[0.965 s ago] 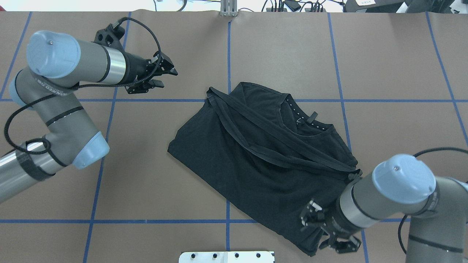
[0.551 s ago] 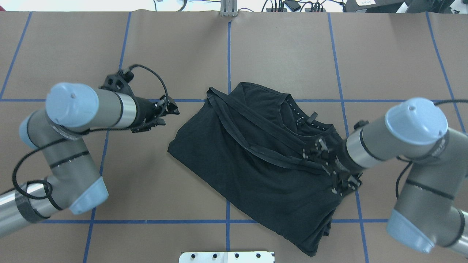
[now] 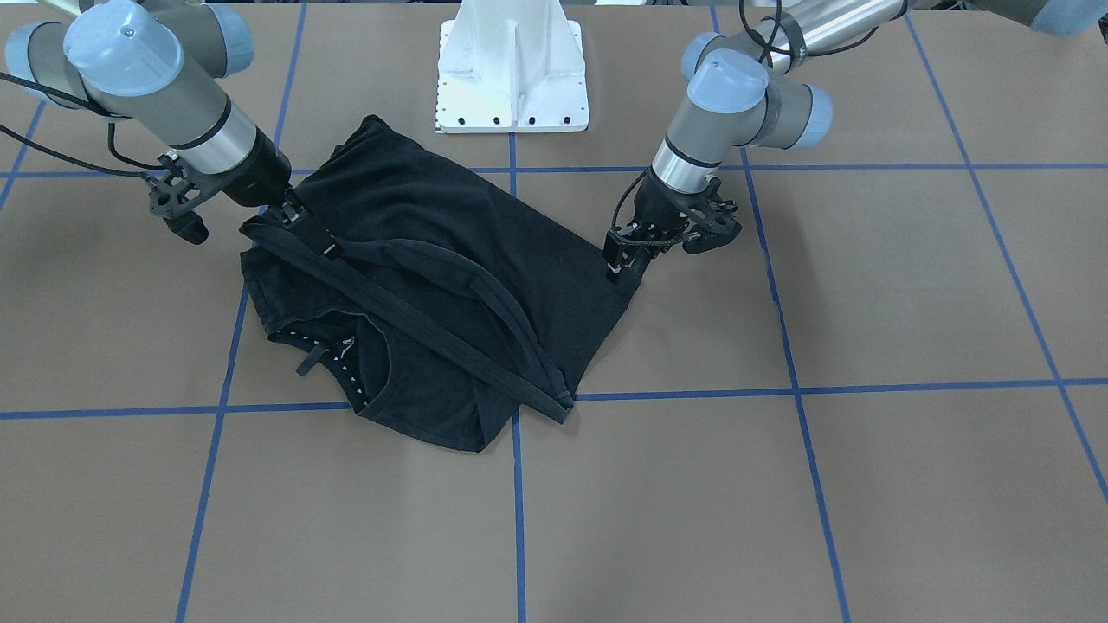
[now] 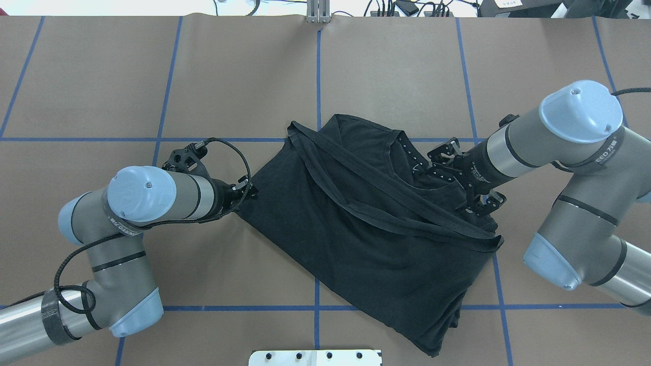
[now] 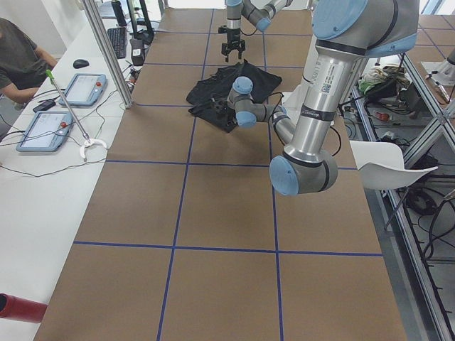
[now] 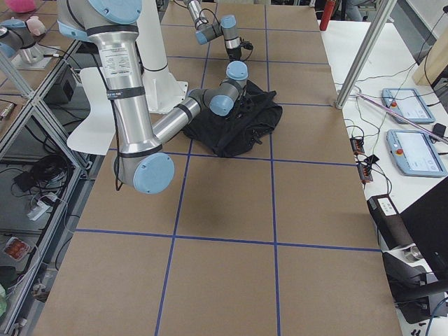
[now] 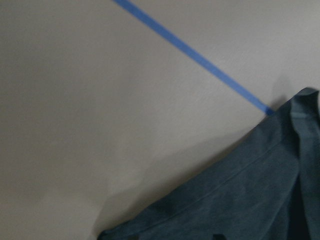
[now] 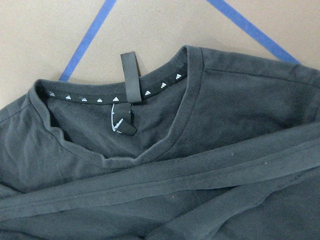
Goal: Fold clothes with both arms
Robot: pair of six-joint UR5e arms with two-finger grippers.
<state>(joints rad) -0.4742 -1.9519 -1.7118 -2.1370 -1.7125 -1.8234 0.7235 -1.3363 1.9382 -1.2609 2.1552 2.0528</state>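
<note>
The black T-shirt (image 4: 356,229) lies partly folded and askew on the table, its collar (image 8: 125,95) up and hem bands crossing it; it also shows in the front view (image 3: 450,251). My left gripper (image 4: 248,193) points down at the shirt's left corner (image 7: 240,200), and it looks open in the front view (image 3: 625,260). My right gripper (image 4: 441,161) hovers over the shoulder beside the collar, open, its fingers clear of the cloth (image 3: 309,229). A small white logo shows inside the collar.
The white pedestal base (image 3: 511,78) stands at my near table edge, close to the shirt's bottom. Blue tape lines (image 4: 318,76) grid the brown table. Cables lie along the far edge (image 4: 407,7). An operator (image 5: 18,50) and tablets (image 5: 46,131) are beside the table.
The left arm moved toward the near table edge to the shirt's left corner. The right arm moved from the shirt's near bottom edge up to the collar side. The shirt has not moved.
</note>
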